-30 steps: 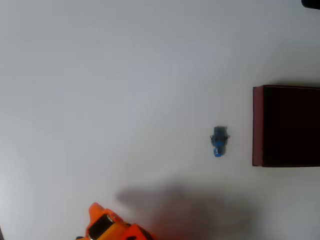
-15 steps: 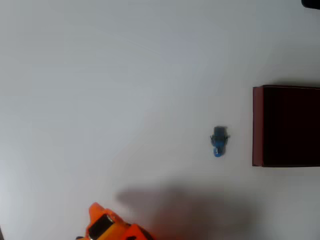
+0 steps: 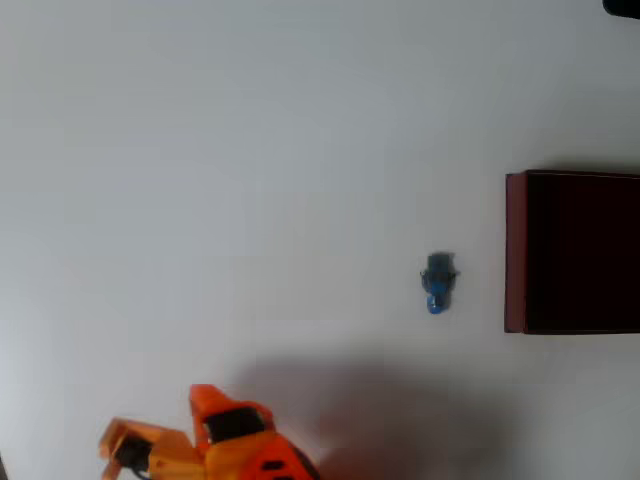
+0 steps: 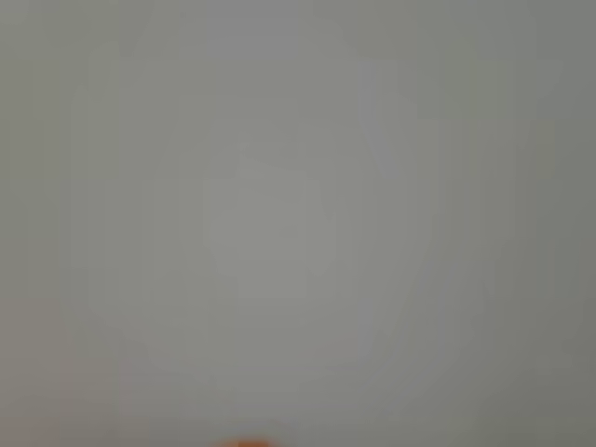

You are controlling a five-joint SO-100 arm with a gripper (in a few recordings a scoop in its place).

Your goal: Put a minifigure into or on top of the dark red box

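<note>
In the overhead view the minifigure [image 3: 438, 283] lies flat on the white table, its dark grey-teal end up in the picture and its bright blue end down. Just to its right stands the dark red box [image 3: 515, 250], with thin maroon walls and a near-black inside, cut off by the right edge. My orange gripper [image 3: 155, 422] is at the bottom left, far from both. The wrist view is a blurred pale surface with a sliver of orange [image 4: 247, 444] at the bottom edge.
A broad grey shadow of the arm [image 3: 400, 420] falls on the table below the figure. A small dark object [image 3: 625, 5] pokes in at the top right corner. White table stretches across the left and upper parts.
The orange arm has come further into the picture from the bottom edge, and its gripper end now shows at the left. The figure and box have not moved.
</note>
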